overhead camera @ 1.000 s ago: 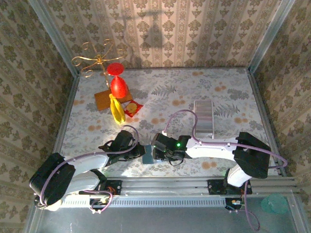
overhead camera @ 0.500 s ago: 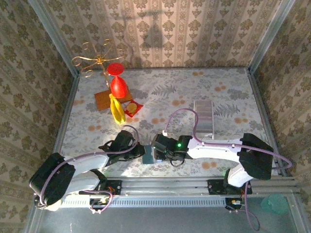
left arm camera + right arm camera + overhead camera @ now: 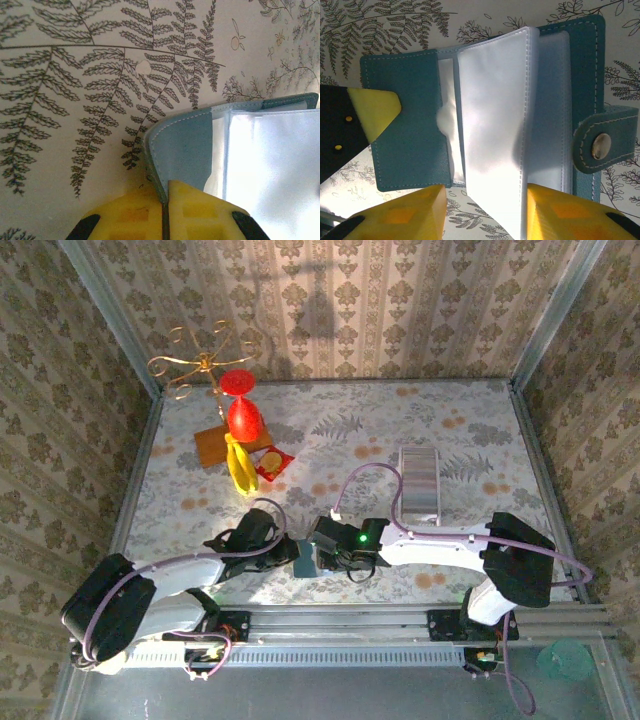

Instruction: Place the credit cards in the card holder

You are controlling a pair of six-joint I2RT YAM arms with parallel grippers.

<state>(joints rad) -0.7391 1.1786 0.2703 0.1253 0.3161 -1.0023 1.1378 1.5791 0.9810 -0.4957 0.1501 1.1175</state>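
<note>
The dark-teal card holder (image 3: 304,561) lies open on the table near the front edge, between my two grippers. My left gripper (image 3: 165,194) is shut on the edge of its left cover flap (image 3: 182,145). In the right wrist view the card holder (image 3: 410,135) shows clear plastic sleeves (image 3: 492,130) and a snap tab (image 3: 602,146). My right gripper (image 3: 485,202) is open, its yellow fingers (image 3: 402,212) standing either side of a raised sleeve. A pale grey rectangular stack (image 3: 420,483) lies behind the right arm; I cannot tell whether it is the cards.
At the back left stand a gold wire rack (image 3: 200,365), a red goblet-shaped thing (image 3: 243,410), a yellow banana-like item (image 3: 238,465), a brown board (image 3: 213,446) and a small red packet (image 3: 272,462). Patterned walls close in the table on three sides.
The right gripper has closed a little over the holder. The left gripper keeps its hold on the flap.
</note>
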